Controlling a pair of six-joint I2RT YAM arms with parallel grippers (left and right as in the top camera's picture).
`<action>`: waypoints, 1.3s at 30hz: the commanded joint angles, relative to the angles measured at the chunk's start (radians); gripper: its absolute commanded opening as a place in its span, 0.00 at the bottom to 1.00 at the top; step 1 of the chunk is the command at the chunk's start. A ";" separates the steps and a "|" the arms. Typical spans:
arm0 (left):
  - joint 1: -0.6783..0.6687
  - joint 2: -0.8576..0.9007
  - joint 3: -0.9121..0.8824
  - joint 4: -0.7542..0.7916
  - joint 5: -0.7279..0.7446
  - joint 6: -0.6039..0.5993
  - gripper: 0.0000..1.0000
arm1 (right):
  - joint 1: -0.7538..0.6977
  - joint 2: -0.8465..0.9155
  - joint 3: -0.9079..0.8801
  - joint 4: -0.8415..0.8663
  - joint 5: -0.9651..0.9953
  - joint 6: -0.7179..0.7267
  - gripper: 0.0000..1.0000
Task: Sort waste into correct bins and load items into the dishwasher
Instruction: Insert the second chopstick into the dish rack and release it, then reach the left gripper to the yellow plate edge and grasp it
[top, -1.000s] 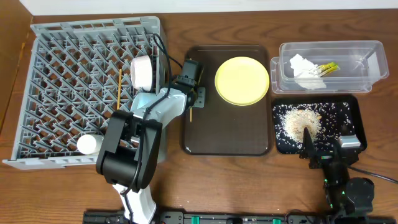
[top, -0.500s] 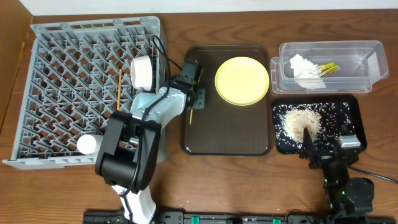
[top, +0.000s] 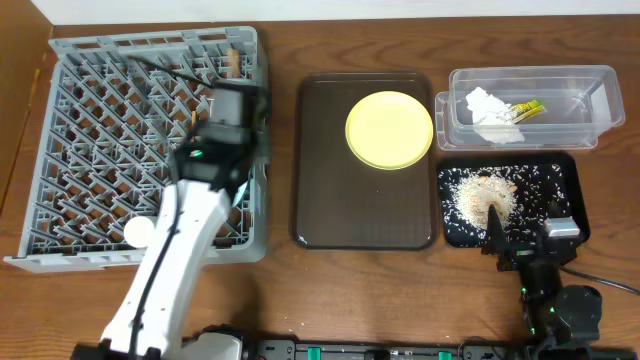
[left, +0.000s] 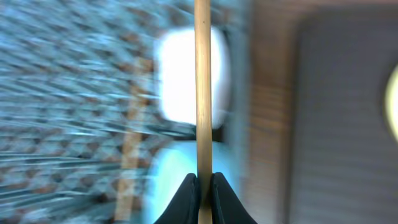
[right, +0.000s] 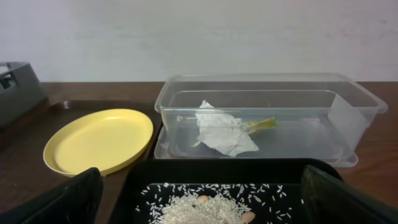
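Dark wood table (top: 350, 290) w/ plain, prob. white wall (right: 199, 31) behind.

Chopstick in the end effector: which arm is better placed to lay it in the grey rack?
Left. The left end effector is shut on the chopstick, over the rack. The right end effector rests far off, at the black tray.

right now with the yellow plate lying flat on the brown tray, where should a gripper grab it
Probably pinch the yellow plate by the rim nearest the robot, coming from above. It lies flat, so only the shallow upturned lip offers a hold; that side faces bare brown tray, while the right side crowds the clear tub.
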 joint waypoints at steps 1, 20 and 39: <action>0.084 0.027 -0.002 0.017 -0.127 0.151 0.08 | -0.014 -0.005 -0.004 0.000 0.000 -0.012 0.99; 0.184 0.195 0.008 0.079 -0.193 0.191 0.59 | -0.014 -0.005 -0.004 0.000 0.000 -0.012 0.99; -0.225 0.468 0.012 0.458 0.355 -0.386 0.54 | -0.014 -0.005 -0.004 0.000 0.000 -0.012 0.99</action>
